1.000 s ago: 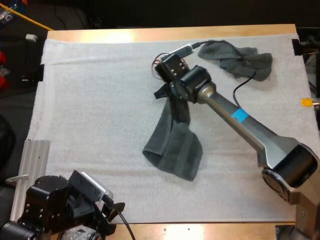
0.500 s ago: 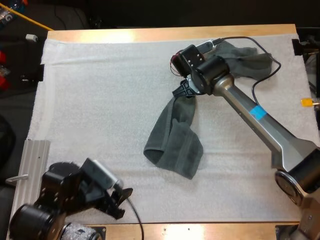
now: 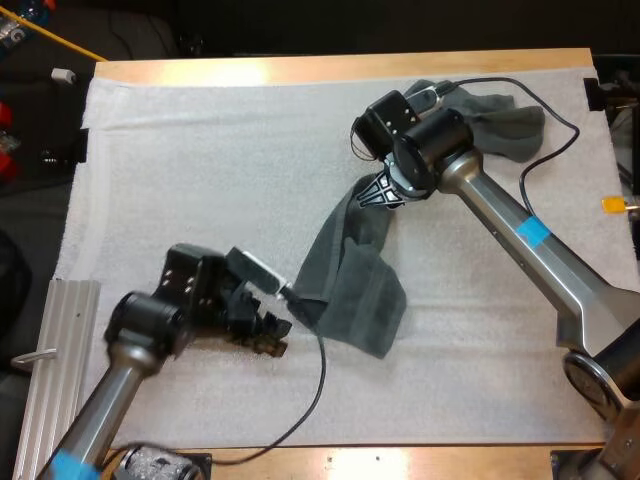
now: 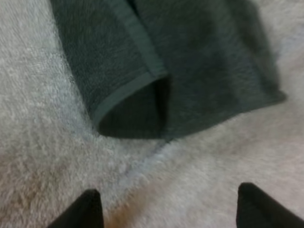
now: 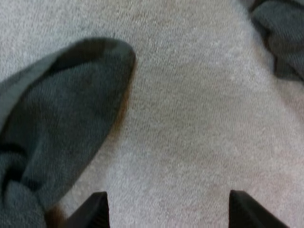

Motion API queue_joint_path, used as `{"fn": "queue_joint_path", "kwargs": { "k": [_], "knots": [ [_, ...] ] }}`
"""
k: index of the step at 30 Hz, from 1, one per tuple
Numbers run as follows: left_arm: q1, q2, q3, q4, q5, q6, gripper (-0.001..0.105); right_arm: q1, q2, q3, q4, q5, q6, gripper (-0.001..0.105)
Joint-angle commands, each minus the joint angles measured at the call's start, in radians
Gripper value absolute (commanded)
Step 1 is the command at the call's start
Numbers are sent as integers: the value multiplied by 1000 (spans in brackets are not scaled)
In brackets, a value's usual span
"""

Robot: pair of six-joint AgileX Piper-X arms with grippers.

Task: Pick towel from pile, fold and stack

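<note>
**Both grippers open, one at each end of the long towel**

Nearest the camera, the left gripper (image 3: 277, 337) is moving well above the white mat (image 3: 180, 180), just beside the near left corner of a dark grey-green towel (image 3: 352, 285). Its wrist view adds what the high view cannot. The two black fingers (image 4: 90, 211) stand wide apart with bare mat between them. The towel's hemmed corner lies a little ahead of the tips, folded over on itself and touching neither finger.

From that corner the towel runs as a long, loosely doubled band up the mat to the right gripper (image 3: 384, 190), which hangs over its far end. From above, the fingers stand out against the cloth. The right wrist view shows that they are spread, holding nothing, with bare mat between them. A rounded fold of the towel lies close beside one finger.

Farther on, near the table's (image 3: 300, 68) far right corner, a second crumpled towel (image 3: 500, 125) lies apart from the first.
</note>
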Motion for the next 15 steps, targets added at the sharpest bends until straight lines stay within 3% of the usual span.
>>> {"fn": "queue_joint_path", "kwargs": {
  "k": [1,15],
  "knots": [
    [-5,40,0,-39,-10,4,58,-3,-13,-9,11,-7,-1,52],
    [-5,343,-4,-243,-10,0,58,-3,-13,-9,12,-7,-1,52]
  ]
}}
